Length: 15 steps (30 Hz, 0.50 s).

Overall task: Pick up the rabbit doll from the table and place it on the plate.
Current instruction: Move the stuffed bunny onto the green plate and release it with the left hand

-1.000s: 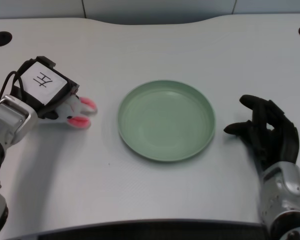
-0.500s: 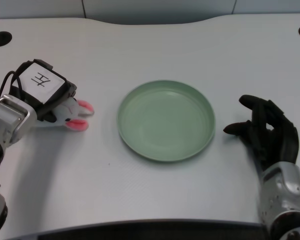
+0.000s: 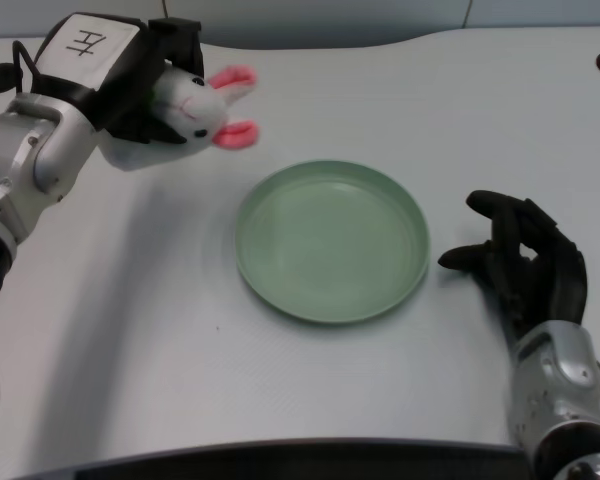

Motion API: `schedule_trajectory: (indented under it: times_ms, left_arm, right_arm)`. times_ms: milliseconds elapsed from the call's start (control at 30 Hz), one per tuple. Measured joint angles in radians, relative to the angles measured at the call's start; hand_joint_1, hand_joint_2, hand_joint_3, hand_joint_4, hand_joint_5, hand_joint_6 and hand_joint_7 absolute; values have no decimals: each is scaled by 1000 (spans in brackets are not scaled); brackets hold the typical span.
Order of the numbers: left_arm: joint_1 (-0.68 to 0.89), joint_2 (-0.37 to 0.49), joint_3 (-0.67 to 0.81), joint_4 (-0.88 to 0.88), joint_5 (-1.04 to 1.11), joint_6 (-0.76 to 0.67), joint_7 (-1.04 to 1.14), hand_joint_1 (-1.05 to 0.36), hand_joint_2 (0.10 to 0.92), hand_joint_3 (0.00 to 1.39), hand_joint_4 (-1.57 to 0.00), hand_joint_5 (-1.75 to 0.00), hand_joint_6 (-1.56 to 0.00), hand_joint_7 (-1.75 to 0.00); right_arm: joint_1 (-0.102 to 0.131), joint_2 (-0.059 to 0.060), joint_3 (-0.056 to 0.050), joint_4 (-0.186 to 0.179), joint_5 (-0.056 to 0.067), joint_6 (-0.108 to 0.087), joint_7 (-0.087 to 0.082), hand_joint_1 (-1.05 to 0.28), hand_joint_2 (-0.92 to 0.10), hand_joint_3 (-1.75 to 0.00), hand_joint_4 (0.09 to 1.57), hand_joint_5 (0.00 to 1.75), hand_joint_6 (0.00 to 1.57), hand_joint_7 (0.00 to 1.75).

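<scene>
Gripping plush rabbit doll (image 3: 195, 110), left hand (image 3: 130, 75)

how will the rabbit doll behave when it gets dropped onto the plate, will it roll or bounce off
The rabbit doll looks like soft plush, so it will probably land limp rather than bounce. Its pink ears stick out sideways, which should stop it rolling. The left hand holds it aloft with no visible sag, suggesting it is light. The green plate has a raised rim, likely keeping it in.
</scene>
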Motion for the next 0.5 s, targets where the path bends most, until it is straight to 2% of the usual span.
schedule_trajectory:
  times_ms: [300, 367, 433, 467, 500]
  left_arm:
    - [1, -18, 3, -17, 1, 0, -31, -103, 831, 15, -843, -1746, -608, -1743]
    - [1, -35, 2, -17, 1, -4, -31, -106, 828, 12, -844, -1746, -639, -1603]
    - [0, -52, 1, -17, 2, -7, -32, -147, 829, 6, -824, -1746, -806, -1078]
    - [-1, -63, 1, -17, 2, -4, -32, -153, 835, 7, -822, -1746, -849, -1032]
    - [-3, -77, 0, -16, 4, 4, -34, -159, 848, 10, -821, -1746, -847, -1085]
  right_arm:
    - [0, 0, 0, -1, 1, 0, -6, -428, -921, -380, 896, 1250, 793, 908]
    - [-1, 0, -2, -1, 3, 1, -5, -423, -921, -376, 899, 1254, 796, 905]
    - [-3, 0, -6, 0, 6, 5, 0, -424, -921, -361, 899, 1250, 793, 897]
    - [-4, 0, -8, 1, 7, 8, 1, -425, -921, -356, 901, 1250, 794, 894]
    - [-5, 0, -10, 1, 8, 9, 2, -428, -921, -354, 900, 1248, 795, 892]
